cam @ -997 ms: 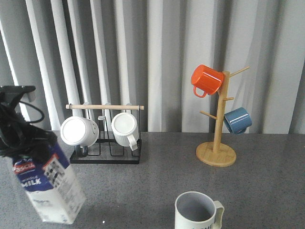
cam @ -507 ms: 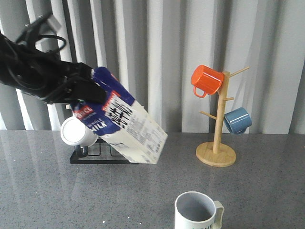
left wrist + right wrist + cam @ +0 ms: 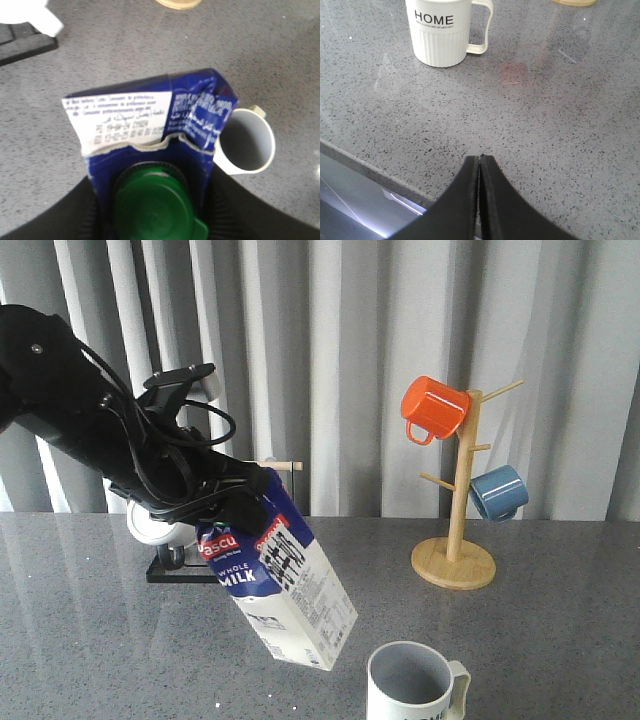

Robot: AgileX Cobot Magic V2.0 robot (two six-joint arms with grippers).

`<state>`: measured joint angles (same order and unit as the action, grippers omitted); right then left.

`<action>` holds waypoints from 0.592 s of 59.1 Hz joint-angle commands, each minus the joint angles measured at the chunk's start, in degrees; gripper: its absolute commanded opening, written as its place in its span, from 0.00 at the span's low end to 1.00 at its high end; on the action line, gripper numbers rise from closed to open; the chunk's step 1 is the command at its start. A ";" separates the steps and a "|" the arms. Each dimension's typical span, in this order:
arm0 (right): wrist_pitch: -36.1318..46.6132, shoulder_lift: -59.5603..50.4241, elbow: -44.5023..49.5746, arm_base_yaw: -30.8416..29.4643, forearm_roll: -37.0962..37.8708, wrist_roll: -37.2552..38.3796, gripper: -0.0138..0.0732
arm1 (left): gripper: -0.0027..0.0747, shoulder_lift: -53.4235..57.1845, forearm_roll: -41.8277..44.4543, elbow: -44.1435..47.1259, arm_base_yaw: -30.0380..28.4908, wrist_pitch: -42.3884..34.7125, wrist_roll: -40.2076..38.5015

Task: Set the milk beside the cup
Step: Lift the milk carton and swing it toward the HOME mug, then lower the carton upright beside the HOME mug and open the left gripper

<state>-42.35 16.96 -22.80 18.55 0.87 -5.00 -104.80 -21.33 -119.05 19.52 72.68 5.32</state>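
While the milk (image 3: 283,585) hangs tilted above the grey table (image 3: 540,630), its top leans back to the left and its bottom corner points down toward the right. It sits just left of the cup (image 3: 415,685), which stands at the near edge; whether the lowest corner touches the table I can't quite tell from the front. The left gripper (image 3: 232,508) has the carton by its top, and in the left wrist view the dark fingers (image 3: 97,220) close in on both sides of the gable around the green cap (image 3: 155,205), so the jaws are clamped on it. From that camera the carton's white printed panel and crumpled blue top fill the middle, with the cup's grey inside showing just past its edge.

The right gripper (image 3: 480,200) hovers over bare table on the near side, its two black fingers pressed together with nothing between them. Beyond it the cup shows its HOME lettering and its handle.

Farther back on the left, a black rack (image 3: 180,570) with a wooden bar holds a white mug (image 3: 150,525), mostly hidden behind the arm. Far right, a wooden mug tree (image 3: 455,540) carries an orange mug (image 3: 433,408) up high and a blue mug (image 3: 498,492) lower down. Grey curtains (image 3: 340,360) hang behind everything.
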 commanded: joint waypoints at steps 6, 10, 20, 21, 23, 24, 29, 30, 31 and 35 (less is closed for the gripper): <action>4.08 0.38 -1.27 0.01 0.32 0.00 0.15 | 0.03 0.02 1.58 -1.29 2.24 -1.14 -1.79; 4.08 0.38 -1.27 0.01 0.32 0.00 0.15 | 0.03 -0.73 3.04 -1.29 2.48 -1.14 -3.05; 4.08 0.38 -1.27 0.01 0.32 0.00 0.15 | 0.03 -2.73 2.90 -1.29 2.86 -1.14 -3.31; 4.08 0.38 -1.27 0.01 0.32 0.00 0.15 | 0.03 -3.03 2.74 -1.29 2.86 -1.14 -3.31; 4.08 0.38 -1.27 0.01 0.32 0.00 0.15 | 0.03 -3.40 2.61 -1.29 2.86 -1.14 -3.31; 4.08 0.38 -1.27 0.01 0.32 0.00 0.15 | 0.03 -3.60 2.55 -1.29 2.86 -1.14 -3.31; 4.08 0.38 -1.27 0.01 0.32 0.00 0.15 | 0.03 -4.26 2.56 -1.29 2.92 -1.14 -3.31; 4.08 0.38 -1.27 0.01 0.32 0.00 0.15 | 0.03 -4.43 2.56 -1.29 3.00 -1.14 -3.31; 4.08 0.38 -1.27 0.01 0.32 0.00 0.15 | 0.03 -4.55 2.56 -1.29 3.05 -1.14 -3.31; 4.08 0.38 -1.27 0.01 0.32 0.00 0.15 | 0.03 -4.78 2.61 -1.29 3.28 -1.14 -3.31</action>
<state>-42.35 16.96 -22.80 18.55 0.87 -5.00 -112.27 -17.06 -118.87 22.10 72.58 2.61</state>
